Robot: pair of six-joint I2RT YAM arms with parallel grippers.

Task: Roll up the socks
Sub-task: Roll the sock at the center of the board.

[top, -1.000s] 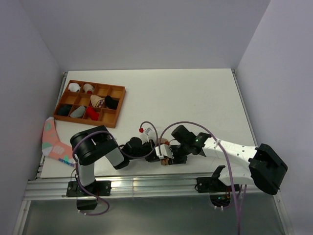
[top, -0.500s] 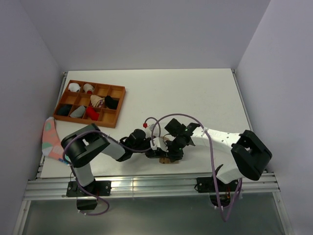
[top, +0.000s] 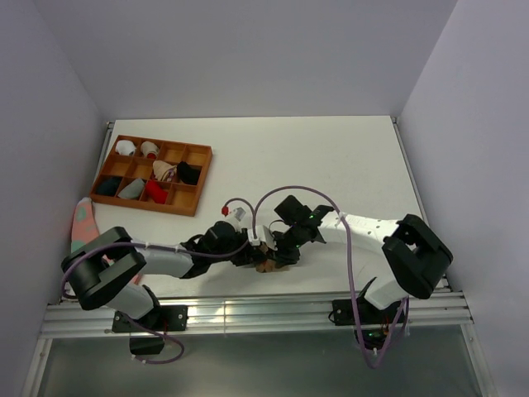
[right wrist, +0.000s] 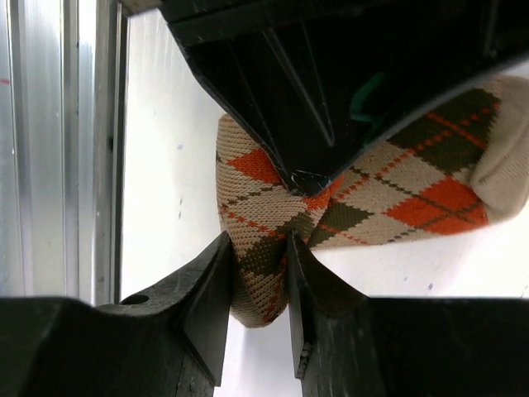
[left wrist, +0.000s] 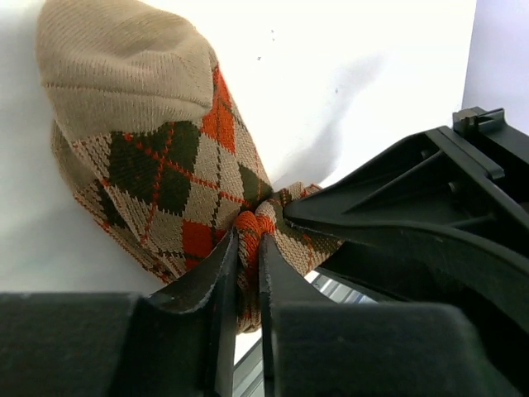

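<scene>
Socks are seen as one bundle, tan-brown argyle (left wrist: 157,157) on the outside, lying on the white table (top: 331,165) close to its near edge, between the two arms. A fold of red-orange fabric at the bundle's lower end is pinched between the narrowly parted fingers of the left gripper (left wrist: 248,256), while the rounded tan end is left free on the table beyond the fingertips. From the opposite side, a corner of the same argyle bundle (right wrist: 273,256) is clamped between the fingers of the right gripper (right wrist: 258,273), with the rest spread out past them. In the overhead view both grippers are met over the bundle (top: 266,265). A wooden divided tray (top: 198,178) is set well apart at far left, and a pink sock (top: 81,217) is draped at the table's left edge.
</scene>
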